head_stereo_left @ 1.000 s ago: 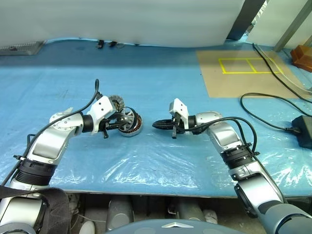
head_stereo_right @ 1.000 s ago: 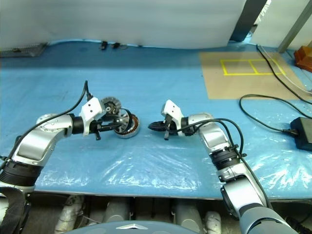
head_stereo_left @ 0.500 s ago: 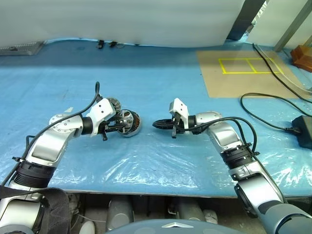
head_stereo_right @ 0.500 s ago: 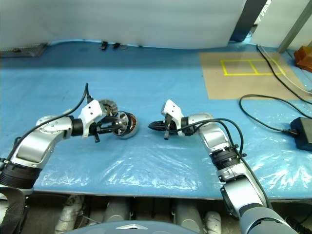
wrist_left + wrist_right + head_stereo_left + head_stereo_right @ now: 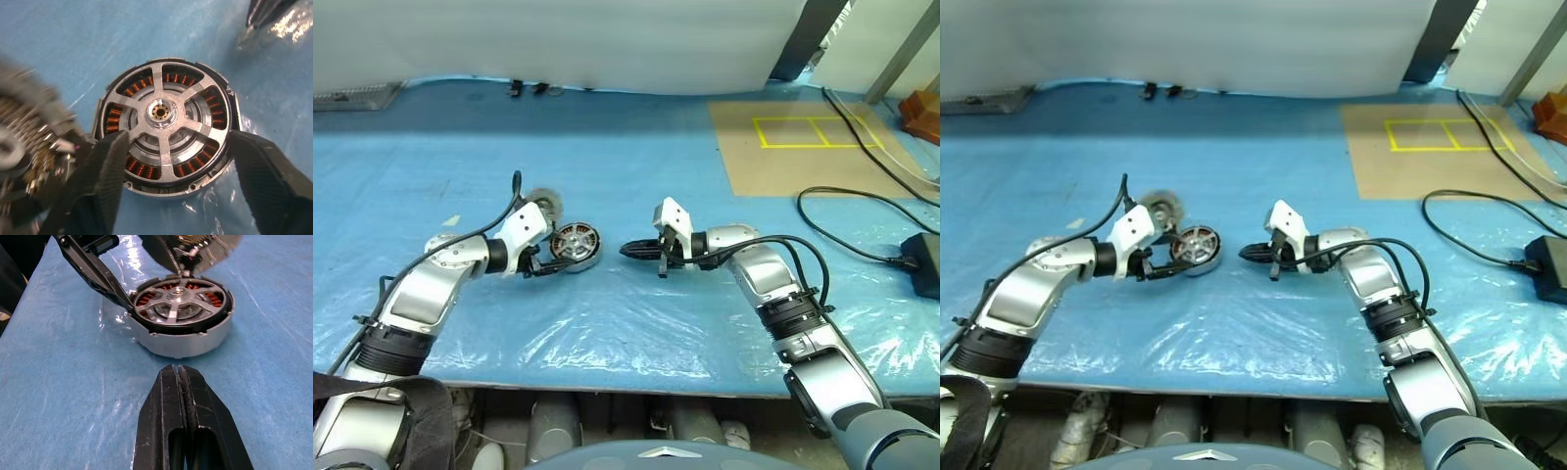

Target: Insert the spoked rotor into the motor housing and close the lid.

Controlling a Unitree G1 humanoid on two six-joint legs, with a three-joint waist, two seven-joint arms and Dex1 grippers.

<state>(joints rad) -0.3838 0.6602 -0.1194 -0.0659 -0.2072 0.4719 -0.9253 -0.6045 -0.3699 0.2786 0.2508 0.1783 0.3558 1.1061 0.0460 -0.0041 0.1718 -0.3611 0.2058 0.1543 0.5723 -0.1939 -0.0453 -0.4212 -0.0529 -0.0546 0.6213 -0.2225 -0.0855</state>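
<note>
- motor housing (image 5: 575, 245) lies flat on the blue-covered desk (image 5: 636, 166), between our two grippers, with the spoked rotor (image 5: 164, 113) seated inside over the copper windings
- our left gripper (image 5: 178, 161) is spread wide around the housing, one finger on each side; we cannot tell if the pads touch its wall
- our right gripper (image 5: 179, 382) is shut and empty, pointing at the housing from just beside it
- risk, as we judge it: pulling the left fingers away askew could drag or tip the housing and unseat the rotor
- a round silvery geared part (image 5: 544, 204), perhaps the lid, stands tilted up at the housing's rim, close to our left wrist; we could knock it
- black cables (image 5: 862, 211) lie well apart on our right
</note>
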